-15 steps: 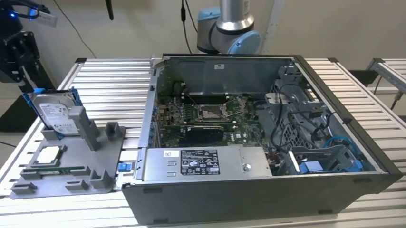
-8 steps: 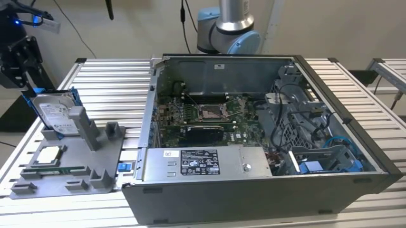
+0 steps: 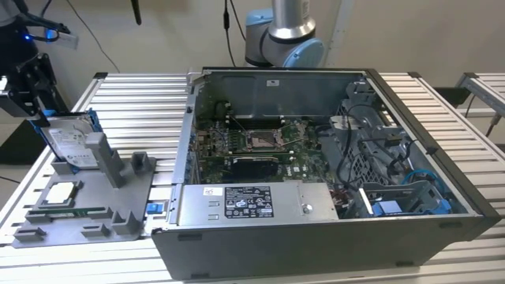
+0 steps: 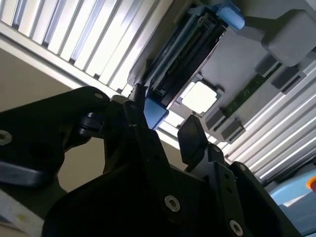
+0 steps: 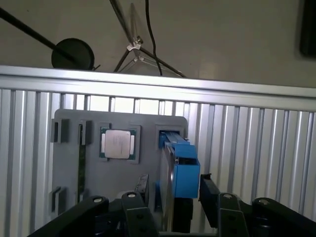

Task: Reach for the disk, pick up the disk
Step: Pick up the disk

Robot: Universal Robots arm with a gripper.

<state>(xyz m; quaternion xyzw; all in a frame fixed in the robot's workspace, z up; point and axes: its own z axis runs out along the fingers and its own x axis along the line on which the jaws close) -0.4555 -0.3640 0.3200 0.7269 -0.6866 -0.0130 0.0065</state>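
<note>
The disk (image 3: 67,142) stands on edge in a grey holder (image 3: 130,189) on the slatted metal surface (image 3: 142,100), at the exterior view's left. A CPU chip (image 5: 117,144) and a green circuit strip (image 3: 71,211) lie in the same holder, and an open computer case (image 3: 316,177) is close beside it. The holder's upright post (image 3: 99,151) covers part of the disk's label. The gripper (image 4: 165,111) is at the disk's top blue corner, its black fingers (image 4: 192,136) spread to either side of it. I cannot tell whether they touch it. In the exterior view the gripper is dark and partly cut off.
</note>
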